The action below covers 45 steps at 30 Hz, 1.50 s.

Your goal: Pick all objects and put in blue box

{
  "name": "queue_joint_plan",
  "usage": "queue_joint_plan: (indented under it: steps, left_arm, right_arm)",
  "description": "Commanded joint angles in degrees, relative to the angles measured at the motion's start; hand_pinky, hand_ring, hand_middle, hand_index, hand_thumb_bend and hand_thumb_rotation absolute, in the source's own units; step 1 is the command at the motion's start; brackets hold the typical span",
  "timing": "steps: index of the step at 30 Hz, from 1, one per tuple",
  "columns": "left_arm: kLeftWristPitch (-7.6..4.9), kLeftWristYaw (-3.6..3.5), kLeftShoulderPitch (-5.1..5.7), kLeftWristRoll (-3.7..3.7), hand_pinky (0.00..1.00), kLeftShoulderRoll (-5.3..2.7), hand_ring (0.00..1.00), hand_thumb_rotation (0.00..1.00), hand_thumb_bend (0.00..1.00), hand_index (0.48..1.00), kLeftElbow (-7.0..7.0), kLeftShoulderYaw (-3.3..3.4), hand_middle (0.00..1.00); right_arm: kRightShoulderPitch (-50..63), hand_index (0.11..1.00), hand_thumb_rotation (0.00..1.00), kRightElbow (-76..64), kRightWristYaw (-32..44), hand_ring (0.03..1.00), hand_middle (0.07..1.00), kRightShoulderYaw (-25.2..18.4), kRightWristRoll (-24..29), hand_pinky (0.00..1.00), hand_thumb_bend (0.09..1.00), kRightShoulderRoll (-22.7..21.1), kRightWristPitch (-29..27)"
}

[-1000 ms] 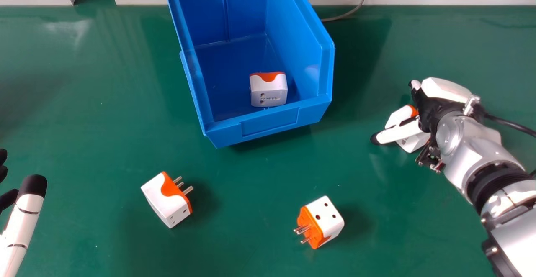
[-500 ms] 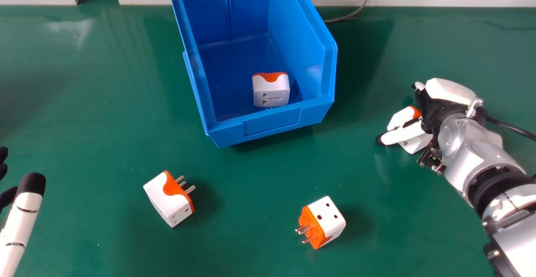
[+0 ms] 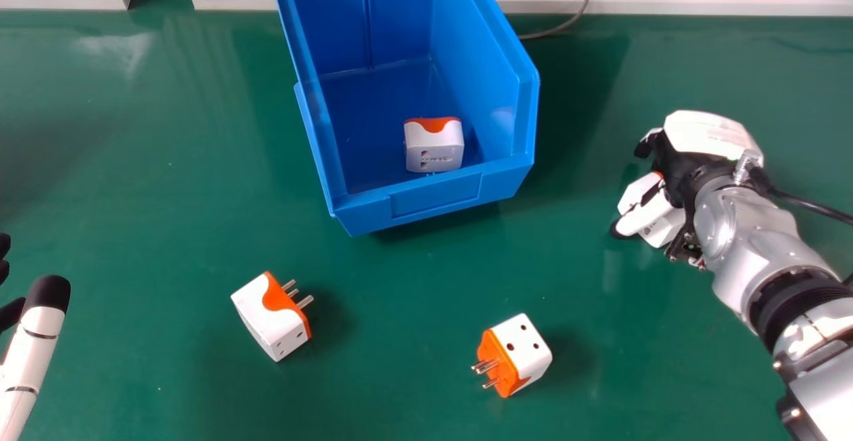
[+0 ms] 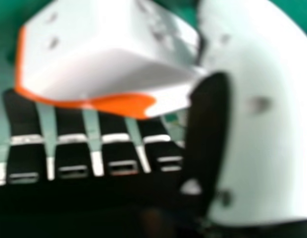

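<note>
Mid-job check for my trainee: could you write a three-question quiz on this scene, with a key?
1. How many white-and-orange plug adapters lie inside the blue plastic box?
2. True or false: the black-and-white right hand is at an adapter right of the box.
3. Fill in: the lowest adapter in the head view has metal pins pointing to the view's ___.

Key: 1. one; 2. true; 3. left

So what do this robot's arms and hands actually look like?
The right arm is silver with black bands, and a black cable meets its wrist. The right hand is white and black. The left hand matches, with a rounded black tip and thin dark lines.
</note>
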Motion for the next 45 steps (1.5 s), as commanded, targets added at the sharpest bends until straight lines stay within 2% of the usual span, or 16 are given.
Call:
queue_joint_plan:
  steps: [1, 2, 4, 6, 9, 12, 14, 17, 19, 22, 26, 30, 36, 45]
  left_arm:
    - [-0.5, -0.26, 0.17, -0.84, 0.9, 0.94, 0.98, 0.92, 0.59, 0.972, -0.51, 0.83, 0.98]
    - [-0.49, -0.29, 0.12, -0.9, 0.9, 0.97, 0.98, 0.92, 0.59, 0.972, -0.38, 0.86, 0.98]
    - [-0.29, -0.22, 0.19, -0.72, 0.9, 0.94, 0.98, 0.92, 0.59, 0.972, -0.79, 0.8, 0.98]
    - [-0.03, -0.14, 0.36, -0.51, 0.9, 0.89, 0.98, 0.92, 0.59, 0.973, -1.35, 0.75, 0.98]
    - [0.22, -0.1, 0.59, -0.45, 0.9, 0.87, 0.98, 0.92, 0.59, 0.973, -1.92, 0.77, 0.98]
    - [-0.11, 0.04, 0.25, -0.2, 0.9, 1.12, 0.98, 0.92, 0.58, 0.973, -1.1, 0.93, 0.98]
    - [-0.06, 0.14, 0.32, -0.07, 0.9, 1.09, 0.98, 0.92, 0.59, 0.973, -1.3, 0.95, 0.98]
    - [-0.13, 0.15, 0.38, -0.14, 0.9, 1.06, 0.98, 0.92, 0.59, 0.973, -1.29, 0.96, 0.98]
    - [0.08, 0.09, 0.63, -0.34, 0.9, 0.87, 0.98, 0.92, 0.59, 0.973, -1.87, 0.9, 0.98]
    - [0.5, 0.19, 0.46, -0.2, 0.9, 0.92, 0.98, 0.92, 0.6, 0.973, -2.18, 0.86, 0.98]
    - [0.31, 0.12, 0.56, -0.23, 0.9, 0.92, 0.98, 0.92, 0.6, 0.972, -2.16, 0.87, 0.98]
    - [0.05, 0.3, 0.08, 0.29, 0.9, 1.08, 0.98, 0.91, 0.61, 0.972, -1.72, 0.78, 0.98]
    - [-0.17, 0.25, -0.26, 0.26, 0.89, 1.16, 0.98, 0.91, 0.61, 0.971, -1.36, 0.68, 0.98]
    - [0.53, 0.75, -1.61, 1.03, 0.89, 0.73, 0.97, 0.89, 0.59, 0.97, -0.91, -0.27, 0.98]
  right_arm:
    - [2.4, 0.74, 0.15, 1.3, 0.6, 0.474, 0.625, -1.6, 1.6, 0.36, 0.539, 0.0, 1.5]
    - [2.3, 0.695, 0.12, 1.4, 0.6, 0.456, 0.587, -1.9, 2.0, 0.33, 0.534, 0.2, 1.6]
    - [2.1, 0.695, 0.12, 1.6, 0.2, 0.456, 0.587, -1.8, 1.8, 0.33, 0.534, 0.4, 1.4]
    - [2.1, 0.638, 0.08, 1.6, 0.1, 0.421, 0.536, -2.4, 2.3, 0.3, 0.524, 0.5, 1.5]
    - [1.9, 0.608, 0.06, 1.0, 0.1, 0.409, 0.516, -3.1, 2.8, 0.29, 0.522, 0.9, 2.6]
    - [1.2, 0.578, 0.04, 1.9, 0.7, 0.406, 0.513, -2.4, 2.1, 0.3, 0.513, 1.2, 4.2]
    - [1.3, 0.561, 0.03, 1.7, -0.4, 0.414, 0.511, -3.4, 3.1, 0.31, 0.51, 1.5, 5.0]
    - [2.1, 0.556, 0.02, 0.3, -2.4, 0.413, 0.495, -5.4, 5.0, 0.32, 0.507, 1.5, 4.8]
    - [2.3, 0.56, 0.02, 0.6, -2.8, 0.413, 0.494, -6.5, 5.9, 0.32, 0.503, 1.5, 4.3]
    - [2.3, 0.562, 0.02, 0.9, -3.6, 0.41, 0.489, -8.2, 7.6, 0.32, 0.5, 2.1, 4.6]
    - [3.4, 0.567, 0.01, -0.1, -5.9, 0.408, 0.488, -10.5, 9.3, 0.32, 0.496, 2.4, 2.5]
    - [3.7, 0.57, 0.01, 0.1, -6.4, 0.409, 0.49, -10.0, 8.9, 0.31, 0.493, 2.4, 0.9]
    - [2.9, 0.574, 0.01, -0.1, -5.3, 0.41, 0.496, -11.6, 10.2, 0.31, 0.489, 2.7, 1.6]
    - [3.6, 0.572, 0.0, -2.1, -6.6, 0.4, 0.485, -13.8, 12.0, 0.3, 0.485, 1.9, 0.5]
